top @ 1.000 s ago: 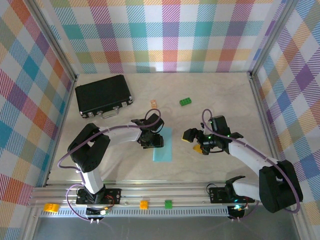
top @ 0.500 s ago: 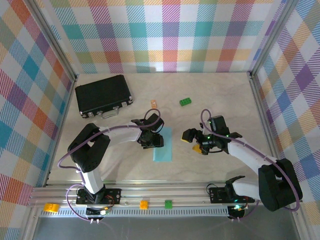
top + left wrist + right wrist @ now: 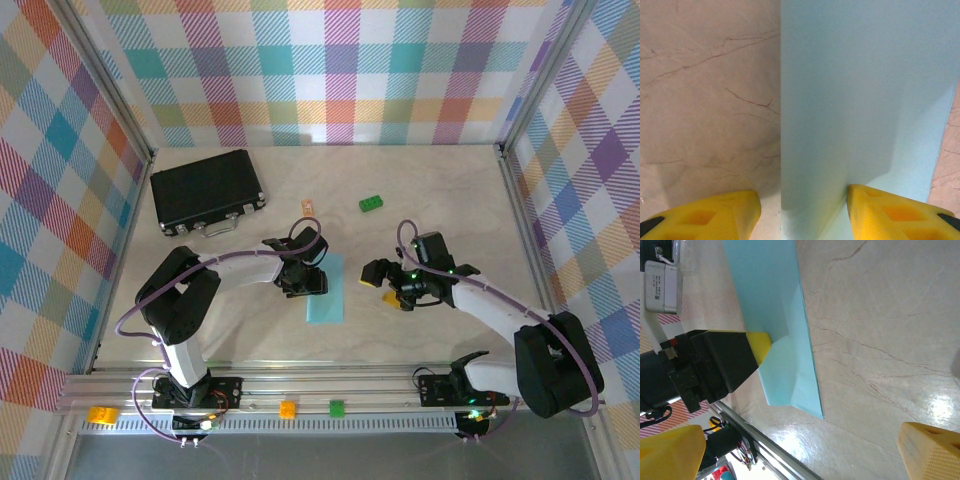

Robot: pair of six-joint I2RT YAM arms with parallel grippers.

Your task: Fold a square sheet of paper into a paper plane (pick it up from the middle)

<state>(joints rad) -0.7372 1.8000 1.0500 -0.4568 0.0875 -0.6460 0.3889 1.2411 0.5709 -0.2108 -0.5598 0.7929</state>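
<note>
Black case [image 3: 206,190] at far left, green brick [image 3: 371,204] — small orange piece [image 3: 307,207] between

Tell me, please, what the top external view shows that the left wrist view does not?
Top external adds the black case, the green brick and the right gripper, open to the right of the light blue paper. Left wrist adds a close look at the left gripper's yellow fingers, standing apart, one over the paper's edge, one over bare table. Both share the paper and the table.
</note>
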